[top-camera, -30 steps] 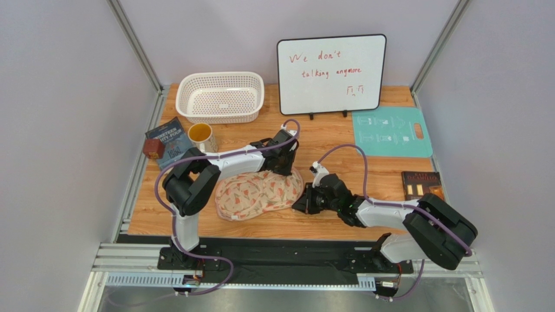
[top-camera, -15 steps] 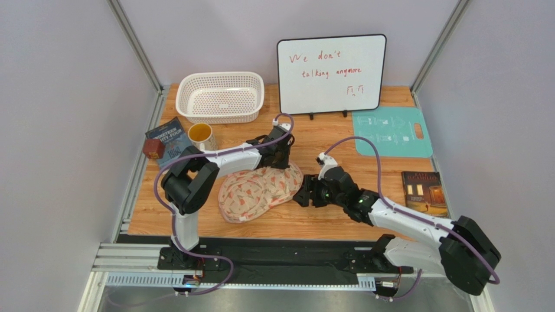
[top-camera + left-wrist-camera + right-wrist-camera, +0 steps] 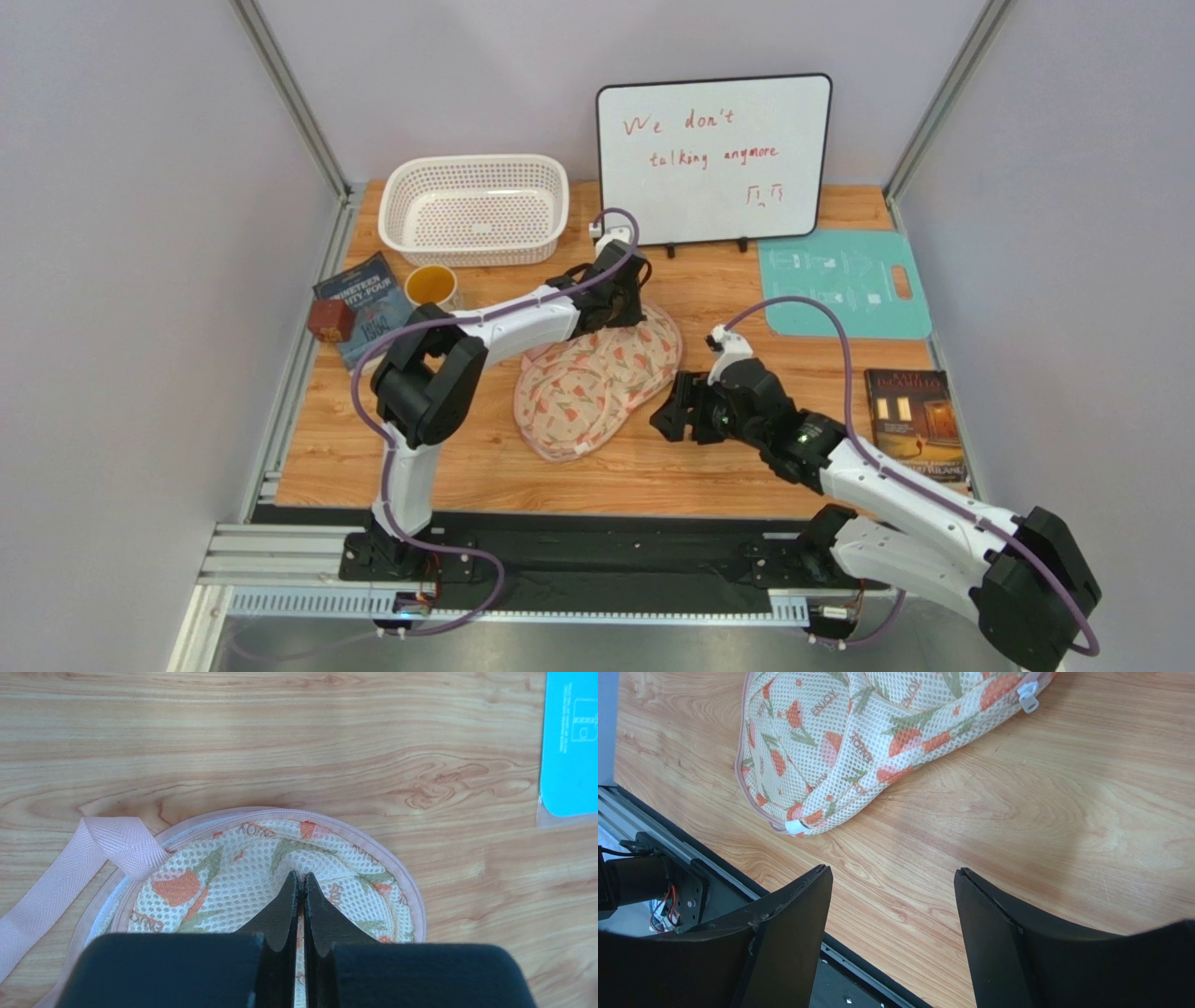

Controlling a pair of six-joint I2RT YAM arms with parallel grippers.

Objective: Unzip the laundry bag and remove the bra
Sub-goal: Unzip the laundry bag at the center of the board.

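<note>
**A pinch on one side, wide jaws on the other**

The laundry bag (image 3: 596, 385) lies mid-frame on the table (image 3: 491, 469). The left gripper (image 3: 298, 876) is clamped on its upper end. The right gripper (image 3: 892, 875), lower right, hangs wide open and empty.

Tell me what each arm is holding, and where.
The left gripper has its jaws shut on the laundry bag, pinching mesh at its rounded end. The right gripper is open, holding nothing.
</note>
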